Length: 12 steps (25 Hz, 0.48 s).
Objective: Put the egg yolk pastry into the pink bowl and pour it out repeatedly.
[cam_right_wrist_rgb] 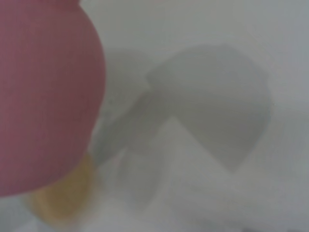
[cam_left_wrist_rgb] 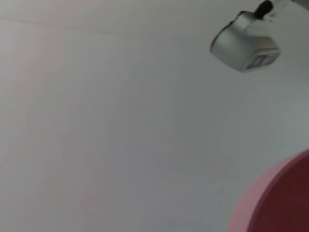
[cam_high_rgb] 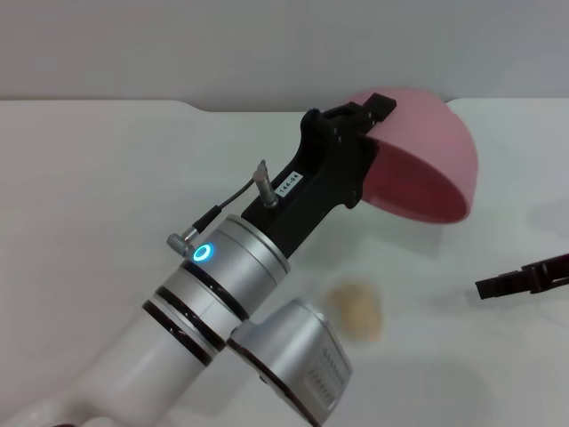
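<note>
**Bowl tipped in the left pincer, pastry loose on the bench**

Your left pincer [cam_high_rgb: 372, 114] is clamped on the rim of the pink bowl [cam_high_rgb: 427, 156], jaws closed down to the wall thickness, one finger over the outside. The bowl is lifted off the bench [cam_high_rgb: 98, 178] and tilted hard, mouth facing down and toward the front left, over the middle of the far half. Nothing shows inside it.

The egg yolk pastry [cam_high_rgb: 358, 311] lies on the bench nearer the front edge, below the bowl's mouth and apart from it. It looks poured out already.

Your right pincer [cam_high_rgb: 484, 286] sits low near the right edge; only dark finger tips show, holding nothing, so I cannot tell how wide it stands.

Risks from here:
- A rim-only grip on glossy plastic could let the bowl twist or slide free while tilted.
- Setting the bowl down blind could land it on the pastry and squash it.
- The soft pastry could dent if the right pincer pinches too hard.
- It is round, so a nudge could roll it toward the front edge.
</note>
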Each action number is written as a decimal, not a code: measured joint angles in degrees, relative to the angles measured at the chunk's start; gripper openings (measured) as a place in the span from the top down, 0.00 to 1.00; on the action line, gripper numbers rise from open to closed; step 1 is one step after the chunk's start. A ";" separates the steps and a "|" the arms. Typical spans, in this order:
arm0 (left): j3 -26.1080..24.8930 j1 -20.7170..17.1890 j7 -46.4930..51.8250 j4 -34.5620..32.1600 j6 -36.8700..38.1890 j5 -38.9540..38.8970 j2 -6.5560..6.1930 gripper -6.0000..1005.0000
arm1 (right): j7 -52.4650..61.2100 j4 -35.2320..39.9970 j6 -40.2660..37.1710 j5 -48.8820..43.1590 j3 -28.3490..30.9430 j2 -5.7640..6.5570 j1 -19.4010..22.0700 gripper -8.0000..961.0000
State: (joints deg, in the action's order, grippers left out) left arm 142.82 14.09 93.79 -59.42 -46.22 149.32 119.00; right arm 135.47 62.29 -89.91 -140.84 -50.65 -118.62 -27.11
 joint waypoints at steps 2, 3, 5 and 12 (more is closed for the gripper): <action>0.06 0.26 -0.07 0.33 -1.00 -0.05 -0.02 0.99 | 0.00 -0.04 0.01 -0.04 0.26 0.01 0.04 0.51; 0.07 0.39 -0.14 0.50 -1.56 -0.02 -0.02 0.99 | 0.00 -0.06 0.01 -0.04 0.40 0.01 0.05 0.51; 0.13 0.69 -0.29 0.85 -2.93 0.01 -0.02 0.99 | 0.00 -0.06 0.01 -0.05 0.61 0.03 0.05 0.51; -1.84 0.73 4.19 -3.36 -2.83 -10.15 -0.22 0.99 | -0.35 -0.07 0.81 0.56 0.06 0.00 -0.78 0.51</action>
State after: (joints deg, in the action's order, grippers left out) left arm 140.97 14.81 97.98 -62.77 -49.05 139.16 118.78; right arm 135.12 62.22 -89.10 -140.28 -50.60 -118.62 -27.89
